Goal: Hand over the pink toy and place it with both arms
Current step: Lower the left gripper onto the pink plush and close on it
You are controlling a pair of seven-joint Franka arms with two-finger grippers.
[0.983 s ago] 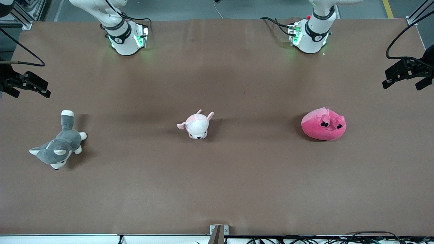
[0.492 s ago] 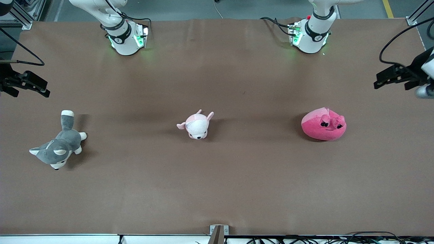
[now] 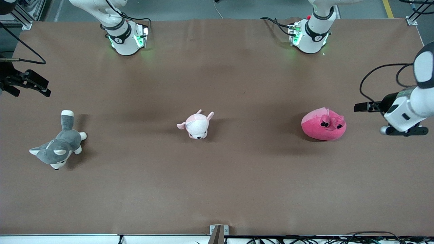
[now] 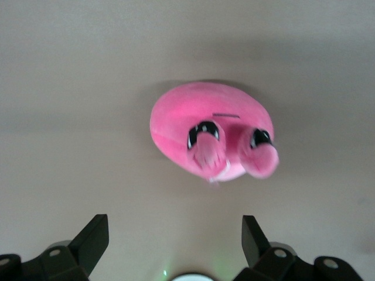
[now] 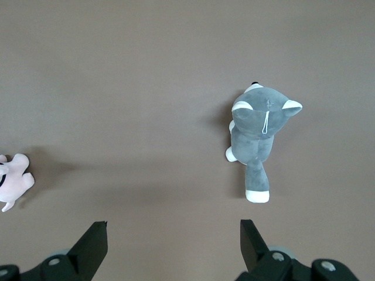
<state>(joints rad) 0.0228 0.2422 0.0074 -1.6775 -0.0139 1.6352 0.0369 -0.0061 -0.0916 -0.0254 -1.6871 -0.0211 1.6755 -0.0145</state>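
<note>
Clock read from the front camera, twelve toward the robots' bases.

Nearest, at about eight o'clock on the table (image 3: 217,189): grey husky plush (image 3: 56,149), lying flat, well apart from everything else. A little farther, close to the centre: small pale pink plush (image 3: 196,125), resting alone.

About level with that one, at three o'clock: pink toy (image 3: 323,124), sitting on the bare table toward the left arm's end, untouched, face and snout turned toward the front camera.

Just beside it, further out along three o'clock: left gripper (image 4: 173,228), up over the table at that end and aimed at the toy, jaws spread wide with nothing between them. At about ten o'clock, over the table edge at the other end: right gripper (image 5: 173,229), waiting, jaws likewise spread and empty, looking down on the husky.

Farthest, at eleven and one o'clock: the two arm bases.

Judged from the look of it: light, soft, stuffed, certain to squash under the fingers; no risk of breakage, fair risk of sagging or swinging once lifted. Fuzzy cloth, so probably little slip.

Best taken across the rounded body at its narrower width, gripping deep enough to catch stuffing and not just the cover. Avoid the small ears and snout: too floppy to carry the weight. Leave part of the body free for the right gripper to take at the handover.
</note>
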